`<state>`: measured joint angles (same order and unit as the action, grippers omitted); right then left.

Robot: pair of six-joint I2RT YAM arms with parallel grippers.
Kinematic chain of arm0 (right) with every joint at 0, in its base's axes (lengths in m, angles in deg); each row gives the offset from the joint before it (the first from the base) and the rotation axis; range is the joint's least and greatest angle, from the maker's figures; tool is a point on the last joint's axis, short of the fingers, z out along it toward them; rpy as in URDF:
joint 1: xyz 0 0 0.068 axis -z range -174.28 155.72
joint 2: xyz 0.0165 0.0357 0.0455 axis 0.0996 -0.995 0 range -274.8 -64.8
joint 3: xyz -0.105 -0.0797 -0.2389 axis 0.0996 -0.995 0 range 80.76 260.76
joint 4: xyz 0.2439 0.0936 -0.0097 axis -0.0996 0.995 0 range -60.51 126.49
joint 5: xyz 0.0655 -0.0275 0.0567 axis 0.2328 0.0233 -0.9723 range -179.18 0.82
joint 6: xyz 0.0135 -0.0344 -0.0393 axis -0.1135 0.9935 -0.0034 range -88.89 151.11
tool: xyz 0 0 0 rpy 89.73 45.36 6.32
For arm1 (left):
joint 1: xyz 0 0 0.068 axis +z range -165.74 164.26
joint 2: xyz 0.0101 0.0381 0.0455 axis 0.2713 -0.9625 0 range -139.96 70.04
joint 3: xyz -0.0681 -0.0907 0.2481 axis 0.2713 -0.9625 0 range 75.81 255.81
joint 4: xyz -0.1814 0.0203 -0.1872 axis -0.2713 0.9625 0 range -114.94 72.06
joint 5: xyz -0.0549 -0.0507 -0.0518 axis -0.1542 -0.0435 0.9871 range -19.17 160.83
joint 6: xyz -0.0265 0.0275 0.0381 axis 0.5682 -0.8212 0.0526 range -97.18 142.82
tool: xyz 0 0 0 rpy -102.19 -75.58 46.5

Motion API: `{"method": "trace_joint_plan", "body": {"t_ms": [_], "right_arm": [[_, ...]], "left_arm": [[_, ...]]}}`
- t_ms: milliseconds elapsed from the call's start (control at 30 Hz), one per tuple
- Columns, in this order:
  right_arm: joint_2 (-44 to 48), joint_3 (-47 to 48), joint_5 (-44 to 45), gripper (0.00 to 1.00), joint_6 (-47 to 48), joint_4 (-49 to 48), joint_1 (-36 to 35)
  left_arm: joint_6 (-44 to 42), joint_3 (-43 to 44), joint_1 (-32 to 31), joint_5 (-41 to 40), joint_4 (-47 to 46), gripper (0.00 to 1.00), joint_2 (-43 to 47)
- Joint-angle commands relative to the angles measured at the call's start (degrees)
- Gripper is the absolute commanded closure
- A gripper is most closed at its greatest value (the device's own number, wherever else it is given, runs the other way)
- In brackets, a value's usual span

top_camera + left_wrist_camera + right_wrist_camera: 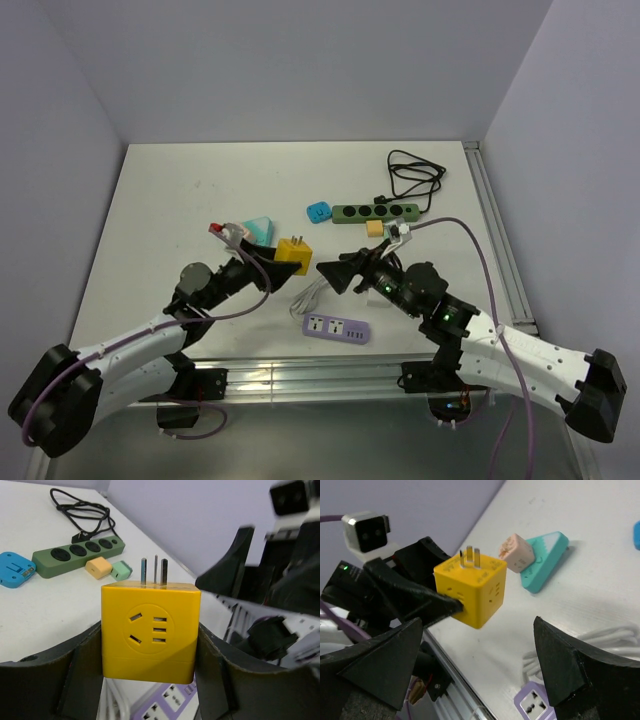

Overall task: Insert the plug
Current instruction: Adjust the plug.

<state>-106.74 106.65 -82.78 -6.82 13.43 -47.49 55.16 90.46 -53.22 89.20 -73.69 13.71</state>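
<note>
The left end effector stands partly open, its fingers clamped on two sides of the yellow cube plug. It holds the plug off the tabletop, just beyond the far left corner of the purple power strip, with three prongs showing. The right end effector gapes wide and empty beyond the strip's far edge, facing the cube. No writing is legible.

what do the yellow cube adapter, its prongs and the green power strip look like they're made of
The yellow cube adapter looks like moulded plastic with a smooth satin finish: even colour, soft sheen, rounded edges. Its prongs appear to be bare metal, going by their grey shine. The green power strip is probably matte plastic: flat dull colour, no glare.
</note>
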Motion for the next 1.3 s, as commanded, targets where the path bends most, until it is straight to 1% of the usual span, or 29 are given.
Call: {"method": "trace_joint_plan", "body": {"t_ms": [0,33,100,133,167,233,333,433,500,533,700,733,833,900,1033,1100,1133,1200,1233,1267], "right_arm": [[0.89,-4.07,-4.18,0.02,-0.74,-14.66,0.39],[0.8,-5.14,-5.15,0.02,-1.17,-17.06,0.39],[0.27,-8.29,-7.96,0.03,-2.14,-22.15,0.39],[-0.16,-9.18,-8.58,0.03,-3.1,-26.88,0.48],[-1.04,-10.06,-9.46,0.03,-3.55,-29.27,0.56],[-2.36,-11.91,-10.17,0.03,-4.95,-34.8,0.56],[-5.52,-12.97,-11.75,0.03,-6.97,-40.96,0.56],[-9.12,-11.66,-12.63,0.03,-8.64,-43.01,0.56],[-12.45,-10.34,-13.77,0.03,-9.26,-44.06,0.56],[-13.78,-10.16,-14.38,0.03,-10.05,-46.67,0.48],[-20.46,-7.87,-15.62,0.03,-11.2,-51.17,0.3],[-22.38,-7.7,-16.4,0.03,-11.55,-53.71,0.3],[-25.21,-6.47,-17.12,0.03,-11.99,-56.54,0.04],[-27.41,-4.71,-17.29,0.03,-11.82,-56.11,-0.14],[-30.75,-3.39,-18.52,0.02,-11.9,-59.26,-0.66],[-31.45,-1.82,-17.73,0.02,-11.99,-57.08,-0.84],[-31.72,-0.85,-17.47,0.03,-11.55,-54.72,-0.93],[-32.51,-0.75,-16.77,0.07,-11.37,-54.61,-1.1],[-32.86,-0.67,-16.68,0.12,-11.55,-54.78,-1.19],[-33.04,-0.49,-16.59,0.14,-11.64,-54.61,-1.19]], "left_arm": [[11.85,-0.85,3.02,2.19,-5.82,1.0,3.16],[15.61,-1.9,3.63,2.46,-6.96,1.0,4.03],[19.32,-3.22,5.3,2.46,-10.3,1.0,4.92],[22.65,-4.62,5.74,2.37,-11.88,1.0,5.7],[24.25,-5.33,6.01,2.2,-14.5,1.0,5.97],[28.28,-6.74,6.18,1.58,-16.63,1.0,6.85],[33.12,-7.8,6.1,1.32,-19.71,1.0,7.29],[36.38,-8.59,6.1,1.49,-22.43,1.0,7.29],[37.09,-8.85,6.1,1.32,-22.88,1.0,7.56],[37.53,-9.03,6.1,1.14,-22.44,1.0,8.08],[37.98,-8.86,5.83,1.14,-22.0,1.0,8.61],[37.89,-8.59,5.83,1.14,-21.83,1.0,8.61],[37.8,-8.5,5.83,0.88,-21.38,1.0,8.0],[37.89,-8.59,5.66,1.14,-22.79,1.0,7.3],[37.97,-8.77,5.57,1.23,-24.28,1.0,5.1],[37.98,-8.85,5.57,1.49,-25.42,1.0,4.48],[38.24,-8.85,5.48,1.58,-25.78,1.0,3.96],[38.24,-8.85,5.48,1.67,-26.3,1.0,3.6],[38.33,-8.85,5.48,1.67,-26.31,1.0,3.43],[38.33,-8.94,5.39,1.49,-26.39,1.0,3.51]]}}
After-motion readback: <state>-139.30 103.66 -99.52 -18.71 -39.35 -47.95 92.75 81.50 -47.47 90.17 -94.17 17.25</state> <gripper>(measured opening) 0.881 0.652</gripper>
